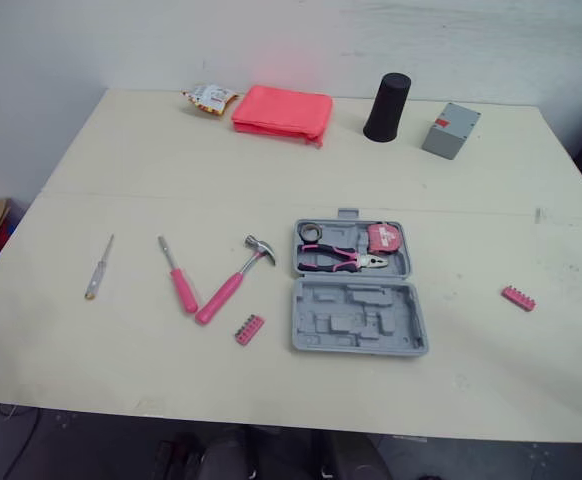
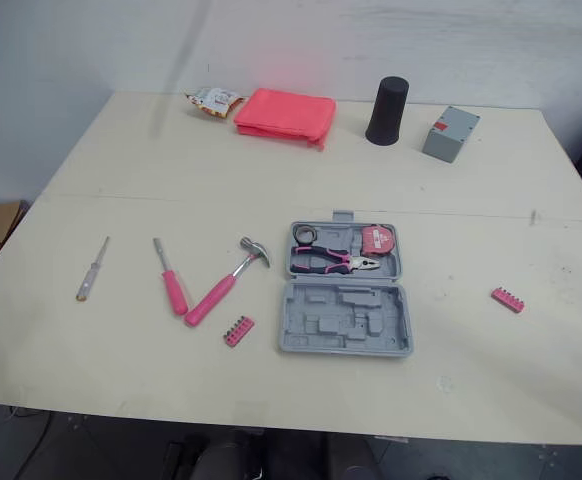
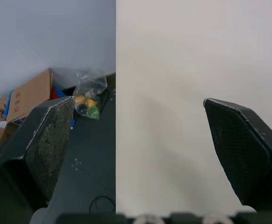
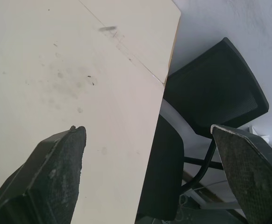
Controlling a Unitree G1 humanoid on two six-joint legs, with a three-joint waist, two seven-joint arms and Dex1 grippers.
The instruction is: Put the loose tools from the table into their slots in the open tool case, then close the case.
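The open grey plastic tool case lies nearest on the pale desk. Pink-handled pliers and a pink tape measure sit in its far half.

Loose to its left are a slim clear screwdriver, a pink-handled screwdriver, a pink-handled hammer and a pink bit strip — a second pink bit strip lies well to its right.

The left gripper has its fingers spread wide and holds nothing; so does the right gripper.

Far back: snack packet, pink pouch, black cup, grey box.
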